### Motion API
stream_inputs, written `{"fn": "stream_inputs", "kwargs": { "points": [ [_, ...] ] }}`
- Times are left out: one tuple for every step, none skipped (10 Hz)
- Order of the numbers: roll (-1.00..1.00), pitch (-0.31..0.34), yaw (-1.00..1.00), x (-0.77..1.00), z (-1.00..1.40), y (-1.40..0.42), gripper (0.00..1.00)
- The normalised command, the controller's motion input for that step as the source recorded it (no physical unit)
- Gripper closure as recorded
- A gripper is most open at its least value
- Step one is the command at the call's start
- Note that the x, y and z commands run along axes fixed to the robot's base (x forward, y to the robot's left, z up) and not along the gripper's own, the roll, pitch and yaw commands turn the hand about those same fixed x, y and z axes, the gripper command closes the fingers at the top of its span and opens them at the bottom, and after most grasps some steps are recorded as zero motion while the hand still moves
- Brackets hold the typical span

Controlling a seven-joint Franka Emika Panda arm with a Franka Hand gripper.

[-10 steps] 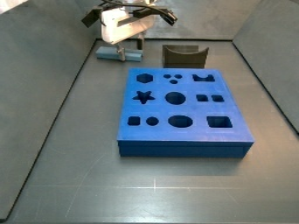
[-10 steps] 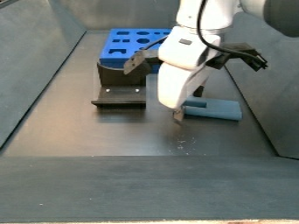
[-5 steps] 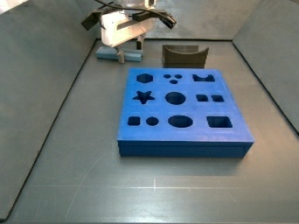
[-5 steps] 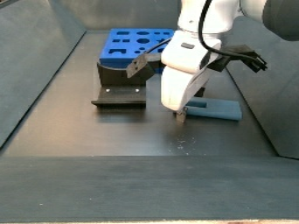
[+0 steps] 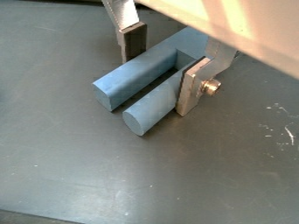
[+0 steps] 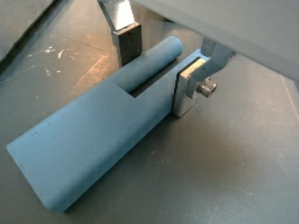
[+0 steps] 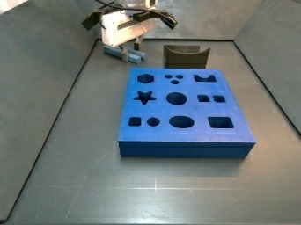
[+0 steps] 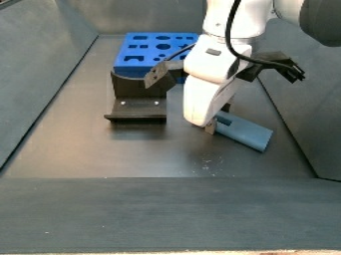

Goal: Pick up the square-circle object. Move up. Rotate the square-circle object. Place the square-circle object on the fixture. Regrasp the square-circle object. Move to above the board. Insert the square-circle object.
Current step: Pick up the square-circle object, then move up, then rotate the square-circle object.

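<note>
Square-circle object [image 8: 241, 130] now turned at an angle, still flat on the table; gripper [image 5: 163, 59] fingers [image 5: 195, 86] clamped on it, beside fixture [image 8: 138, 108].

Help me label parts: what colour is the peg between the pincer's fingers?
Pale blue-grey square-circle object, clearest in a wrist view.

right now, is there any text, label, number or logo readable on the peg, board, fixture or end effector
None: no view shows any readable text.
Peg: plain blue-grey, between the end effector's fingers.
Board: only cut-out shapes, no lettering.
Fixture: plain dark surface.
End effector: bare silver plates, dark pads and a screw head, no markings.
</note>
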Motion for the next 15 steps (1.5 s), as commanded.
{"fn": "stream_inputs", "kwargs": {
  "points": [
    [0.00, 0.000, 0.00, 0.00, 0.00, 0.00, 1.00],
    [0.00, 0.000, 0.00, 0.00, 0.00, 0.00, 1.00],
    [0.00, 0.000, 0.00, 0.00, 0.00, 0.00, 1.00],
    [0.00, 0.000, 0.00, 0.00, 0.00, 0.00, 1.00],
    [0.00, 0.000, 0.00, 0.00, 0.00, 0.00, 1.00],
    [0.00, 0.000, 0.00, 0.00, 0.00, 0.00, 1.00],
    [0.00, 0.000, 0.00, 0.00, 0.00, 0.00, 1.00],
    [0.00, 0.000, 0.00, 0.00, 1.00, 0.00, 1.00],
    [-0.02, 0.056, -0.01, -0.04, 1.00, -0.03, 1.00],
    [-0.01, 0.070, -0.01, -0.05, 0.88, -0.03, 1.00],
    [-0.01, 0.076, -0.01, -0.04, 0.80, -0.02, 1.00],
    [-0.01, 0.083, -0.01, -0.03, 0.61, -0.01, 1.00],
    [0.00, 0.085, -0.01, -0.02, 0.47, -0.01, 1.00],
    [0.01, 0.073, -0.01, -0.02, 0.27, 0.00, 1.00],
    [0.00, 0.000, 0.00, -0.31, 0.00, 0.51, 1.00]
  ]
}}
